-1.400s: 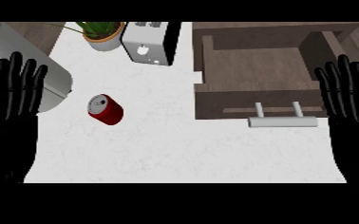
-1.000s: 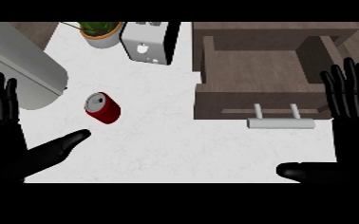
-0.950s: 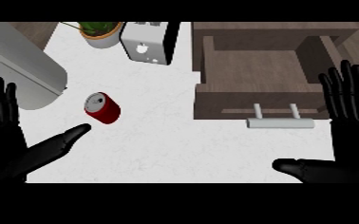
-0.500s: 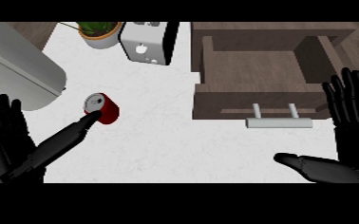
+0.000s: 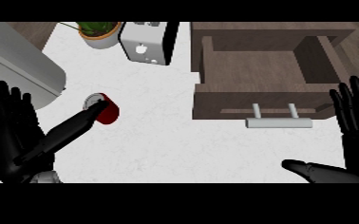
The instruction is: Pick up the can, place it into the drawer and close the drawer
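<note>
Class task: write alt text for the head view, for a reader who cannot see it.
The open left robot hand reaches its thumb to a red can standing on a white counter. An empty wooden drawer stands open at right, near the open right robot hand; a toaster and potted plant sit behind.

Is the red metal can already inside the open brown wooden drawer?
No, the red can stands on the white counter, left of the drawer.
</note>
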### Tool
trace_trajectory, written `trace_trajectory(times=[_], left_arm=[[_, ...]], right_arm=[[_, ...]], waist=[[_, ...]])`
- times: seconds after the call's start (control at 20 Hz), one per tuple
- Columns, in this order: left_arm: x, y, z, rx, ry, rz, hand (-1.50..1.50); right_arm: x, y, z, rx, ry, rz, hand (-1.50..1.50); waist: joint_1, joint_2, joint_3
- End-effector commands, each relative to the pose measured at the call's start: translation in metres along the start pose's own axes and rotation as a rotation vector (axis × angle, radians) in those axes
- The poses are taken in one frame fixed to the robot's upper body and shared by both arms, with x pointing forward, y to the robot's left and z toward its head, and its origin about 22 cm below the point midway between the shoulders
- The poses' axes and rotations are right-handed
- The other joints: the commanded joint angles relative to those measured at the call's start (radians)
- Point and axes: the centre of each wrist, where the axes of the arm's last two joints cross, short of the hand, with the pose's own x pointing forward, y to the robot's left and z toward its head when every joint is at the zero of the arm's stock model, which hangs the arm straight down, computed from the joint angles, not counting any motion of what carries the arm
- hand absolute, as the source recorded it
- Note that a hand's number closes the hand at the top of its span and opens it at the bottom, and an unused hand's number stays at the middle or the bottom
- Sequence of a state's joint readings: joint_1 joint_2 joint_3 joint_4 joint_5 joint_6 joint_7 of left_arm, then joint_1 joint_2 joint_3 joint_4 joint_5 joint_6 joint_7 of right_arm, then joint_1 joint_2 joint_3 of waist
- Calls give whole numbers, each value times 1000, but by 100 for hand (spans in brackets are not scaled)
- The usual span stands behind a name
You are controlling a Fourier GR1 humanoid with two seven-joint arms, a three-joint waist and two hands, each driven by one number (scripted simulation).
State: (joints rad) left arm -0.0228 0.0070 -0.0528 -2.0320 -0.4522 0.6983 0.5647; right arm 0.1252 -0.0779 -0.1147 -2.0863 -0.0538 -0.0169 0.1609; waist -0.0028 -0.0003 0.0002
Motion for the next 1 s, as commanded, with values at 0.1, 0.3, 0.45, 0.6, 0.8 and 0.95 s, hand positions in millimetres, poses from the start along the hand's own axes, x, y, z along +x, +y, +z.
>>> trace_trajectory(times=[0.1, 0.3, 0.45, 0.6, 0.8, 0.95], left_arm=[[-39, -13, 14, 19, 34, -14, -150], [-66, -16, -3, 14, 74, -35, -150], [-78, -38, -18, 10, 89, -66, -150], [-99, -39, -8, 39, 100, -70, -150], [-126, -31, 11, 58, 117, -89, -150], [-132, -38, -2, 81, 129, -88, -150]], right_arm=[[-6, -10, 1, 5, -8, 9, -150], [3, -7, 3, -16, -3, 7, -150], [21, -14, -4, -5, -9, 21, -150], [2, -11, 10, -2, -22, 13, -150], [7, -23, 3, -12, -11, 8, -150], [23, -27, 15, -11, -22, 33, -150]], waist=[[1, 0, 0], [0, 0, -1], [-3, 1, -1], [-5, 1, -1], [-3, 1, -1], [-4, 0, -1]])
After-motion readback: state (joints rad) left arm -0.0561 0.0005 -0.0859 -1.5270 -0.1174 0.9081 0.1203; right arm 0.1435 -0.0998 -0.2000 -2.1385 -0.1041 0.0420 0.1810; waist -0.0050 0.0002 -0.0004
